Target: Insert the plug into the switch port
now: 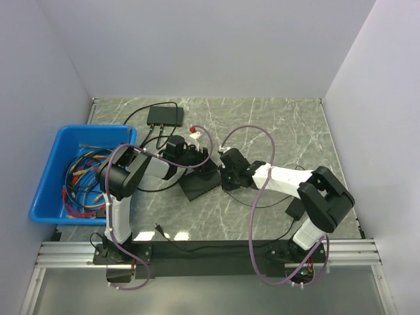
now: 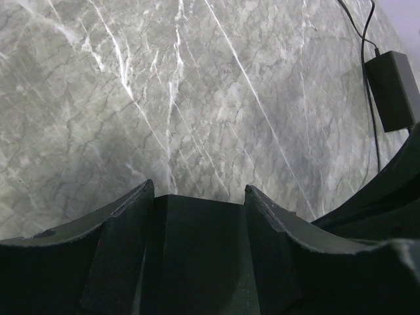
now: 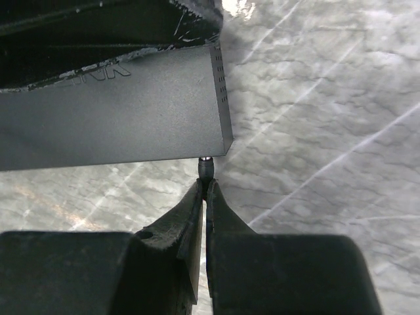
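Lettering "NK" [image 3: 105,73] marks switch [image 3: 111,118] just above plug [image 3: 206,168].

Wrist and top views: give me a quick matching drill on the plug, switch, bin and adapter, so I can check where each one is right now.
Things:
1. plug
2. switch
3. bin
4. adapter

States:
A. holds coloured wires
B. pinched in the right gripper, tip at the switch's edge
C. clamped in the left gripper
D. lying free on the table, cable attached

Pairs: 1-B, 2-C, 3-A, 4-D
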Robot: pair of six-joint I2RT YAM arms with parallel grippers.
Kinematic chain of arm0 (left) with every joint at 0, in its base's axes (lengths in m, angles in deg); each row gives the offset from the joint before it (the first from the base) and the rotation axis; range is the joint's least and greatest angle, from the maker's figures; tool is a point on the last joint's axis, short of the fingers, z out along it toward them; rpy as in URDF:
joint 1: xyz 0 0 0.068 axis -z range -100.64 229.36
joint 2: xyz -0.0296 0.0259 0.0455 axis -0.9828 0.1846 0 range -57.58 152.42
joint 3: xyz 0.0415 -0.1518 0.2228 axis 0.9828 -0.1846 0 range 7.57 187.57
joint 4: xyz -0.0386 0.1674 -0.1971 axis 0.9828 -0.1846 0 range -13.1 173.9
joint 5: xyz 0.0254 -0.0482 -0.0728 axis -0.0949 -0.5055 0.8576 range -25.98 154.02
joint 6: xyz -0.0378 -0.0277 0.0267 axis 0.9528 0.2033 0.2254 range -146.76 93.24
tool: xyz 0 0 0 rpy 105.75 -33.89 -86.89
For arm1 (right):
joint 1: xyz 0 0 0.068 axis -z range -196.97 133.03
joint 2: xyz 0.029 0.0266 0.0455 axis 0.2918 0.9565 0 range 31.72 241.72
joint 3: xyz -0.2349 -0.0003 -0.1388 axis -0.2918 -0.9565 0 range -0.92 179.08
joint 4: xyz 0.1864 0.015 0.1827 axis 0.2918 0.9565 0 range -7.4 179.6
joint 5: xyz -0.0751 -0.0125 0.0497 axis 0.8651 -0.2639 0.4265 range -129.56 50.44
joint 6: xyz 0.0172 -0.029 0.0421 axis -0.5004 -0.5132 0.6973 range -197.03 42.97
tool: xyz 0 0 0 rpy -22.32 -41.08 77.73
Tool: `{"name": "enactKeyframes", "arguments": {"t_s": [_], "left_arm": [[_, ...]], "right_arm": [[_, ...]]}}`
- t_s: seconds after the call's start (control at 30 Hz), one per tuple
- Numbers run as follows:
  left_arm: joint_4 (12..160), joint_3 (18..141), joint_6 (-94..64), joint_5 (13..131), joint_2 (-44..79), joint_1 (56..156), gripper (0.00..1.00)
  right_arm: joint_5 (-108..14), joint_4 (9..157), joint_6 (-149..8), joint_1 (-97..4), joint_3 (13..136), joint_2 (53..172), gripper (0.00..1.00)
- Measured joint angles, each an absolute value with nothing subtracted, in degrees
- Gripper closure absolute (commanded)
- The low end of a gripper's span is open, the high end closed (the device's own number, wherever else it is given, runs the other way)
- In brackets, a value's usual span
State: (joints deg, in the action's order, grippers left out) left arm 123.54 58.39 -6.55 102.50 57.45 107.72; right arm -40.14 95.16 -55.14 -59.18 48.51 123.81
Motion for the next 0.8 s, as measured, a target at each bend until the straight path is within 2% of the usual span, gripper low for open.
{"name": "enactKeyframes", "arguments": {"t_s": [0.8], "left_arm": [[122.7, 61.4, -13.2, 102.3, 59.4, 108.7, 0.40]], "right_arm": [[-34.2, 103.4, -58.8, -58.8, 55.8, 128.6, 1.00]]}}
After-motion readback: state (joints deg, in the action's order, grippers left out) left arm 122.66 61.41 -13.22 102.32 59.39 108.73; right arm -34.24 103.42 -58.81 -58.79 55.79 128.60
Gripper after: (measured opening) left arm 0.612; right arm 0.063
